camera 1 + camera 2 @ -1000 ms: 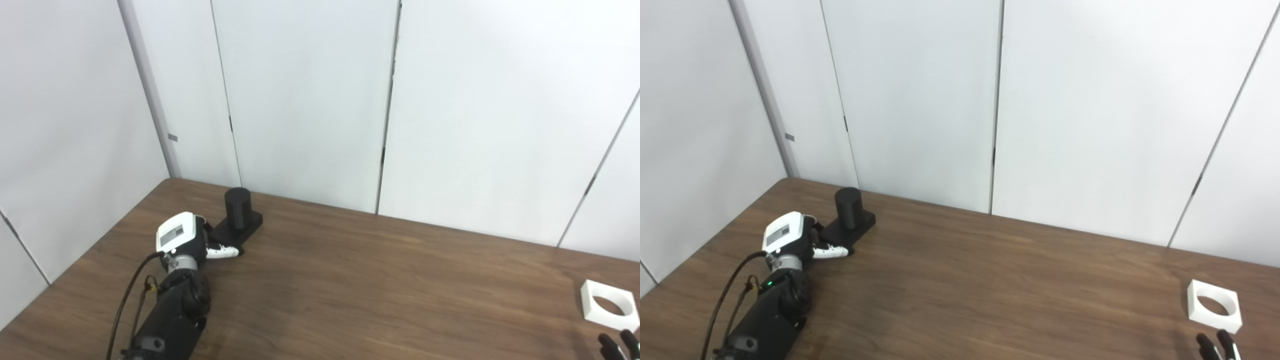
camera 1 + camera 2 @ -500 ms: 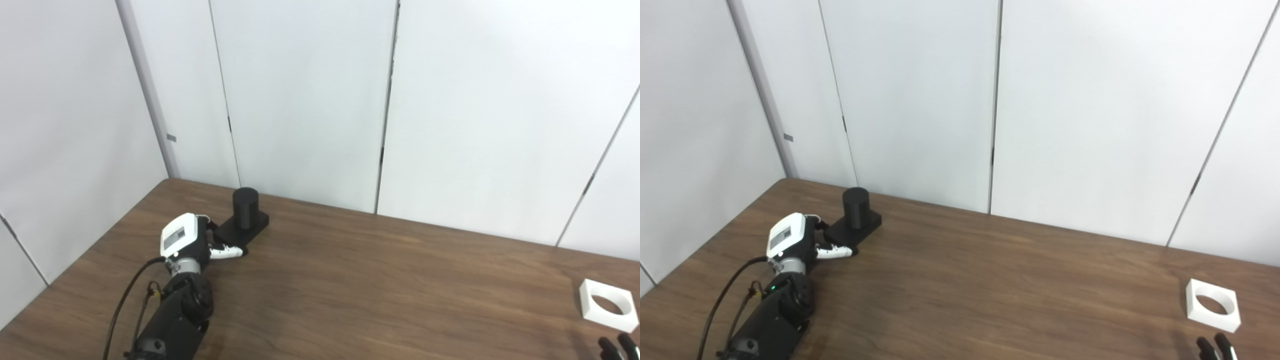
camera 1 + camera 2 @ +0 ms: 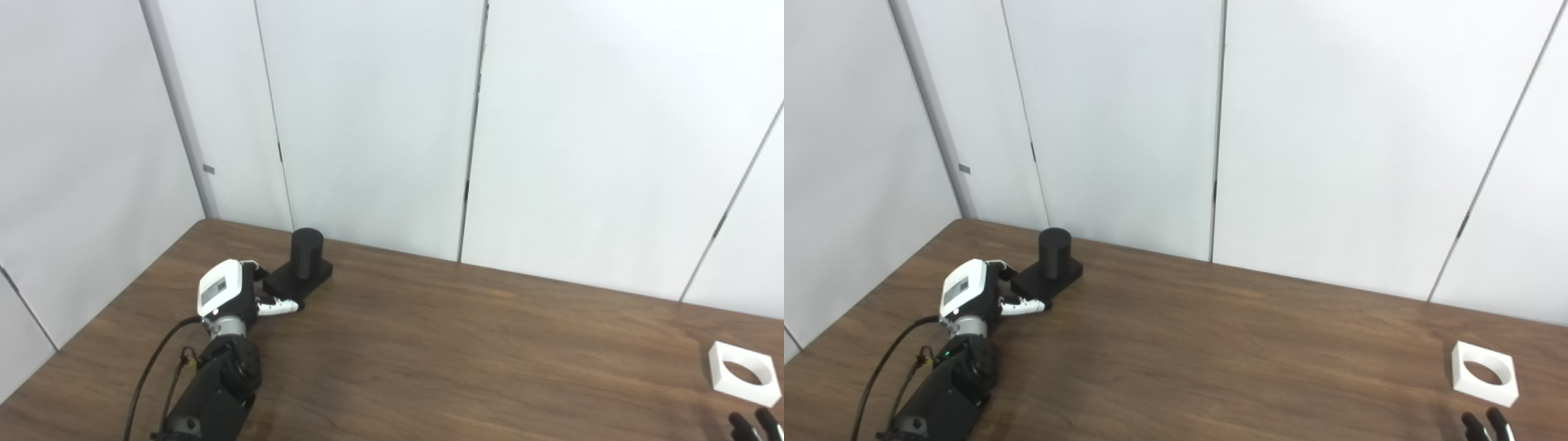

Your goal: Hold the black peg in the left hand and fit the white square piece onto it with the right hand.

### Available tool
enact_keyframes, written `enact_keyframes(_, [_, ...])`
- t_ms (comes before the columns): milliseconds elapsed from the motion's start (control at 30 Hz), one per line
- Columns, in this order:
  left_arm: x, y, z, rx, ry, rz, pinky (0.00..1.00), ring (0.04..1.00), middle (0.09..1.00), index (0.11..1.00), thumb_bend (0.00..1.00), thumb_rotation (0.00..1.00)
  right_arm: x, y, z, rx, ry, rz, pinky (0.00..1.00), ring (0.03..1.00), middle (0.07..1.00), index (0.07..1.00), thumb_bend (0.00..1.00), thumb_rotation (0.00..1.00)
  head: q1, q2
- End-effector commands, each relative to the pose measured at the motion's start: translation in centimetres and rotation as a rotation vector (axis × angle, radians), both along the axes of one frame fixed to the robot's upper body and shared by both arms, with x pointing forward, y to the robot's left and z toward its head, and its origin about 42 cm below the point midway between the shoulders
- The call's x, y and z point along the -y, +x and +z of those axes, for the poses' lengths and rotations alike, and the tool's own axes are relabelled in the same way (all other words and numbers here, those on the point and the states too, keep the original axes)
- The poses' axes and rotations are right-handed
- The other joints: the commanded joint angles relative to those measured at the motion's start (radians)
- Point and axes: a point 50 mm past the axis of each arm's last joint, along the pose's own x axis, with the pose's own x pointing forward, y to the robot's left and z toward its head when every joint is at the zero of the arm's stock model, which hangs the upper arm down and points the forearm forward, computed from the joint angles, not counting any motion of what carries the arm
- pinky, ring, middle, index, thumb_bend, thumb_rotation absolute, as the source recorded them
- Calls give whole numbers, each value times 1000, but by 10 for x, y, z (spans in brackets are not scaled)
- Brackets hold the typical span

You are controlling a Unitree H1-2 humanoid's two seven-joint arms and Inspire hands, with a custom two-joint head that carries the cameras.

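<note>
The black peg (image 3: 306, 246) is a short upright cylinder on a flat black square base, standing on the brown table (image 3: 465, 355) at the far left. My left hand (image 3: 228, 291) grips the near left edge of that base, with the thumb in front and the fingers behind. The white square piece (image 3: 743, 373) with a round hole lies flat at the far right of the table. Only the dark fingertips of my right hand (image 3: 751, 425) show at the bottom right corner. They are spread, empty, and just in front of the white piece.
White wall panels stand close behind the table's far edge and along its left side. The left arm's black cable (image 3: 150, 373) hangs beside the forearm.
My left hand has shifted the black peg to the right and slightly away along the table. My right hand's fingertips have sunk lower toward the bottom edge. The white piece has not moved.
</note>
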Motion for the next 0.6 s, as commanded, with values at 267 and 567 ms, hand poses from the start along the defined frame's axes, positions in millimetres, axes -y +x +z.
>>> enact_keyframes(267, [24,-16,36,50,-37,-194,610,725,730,490,506,50,-9,-14,-14,-47,33,-16,1000,999,947,1000,703,1000,-33,24])
enact_keyframes(567, [64,-53,39,15,-70,-380,678,793,756,490,506,50,-12,-15,-8,-33,23,-1,1000,1000,960,1000,613,1000,-71,52])
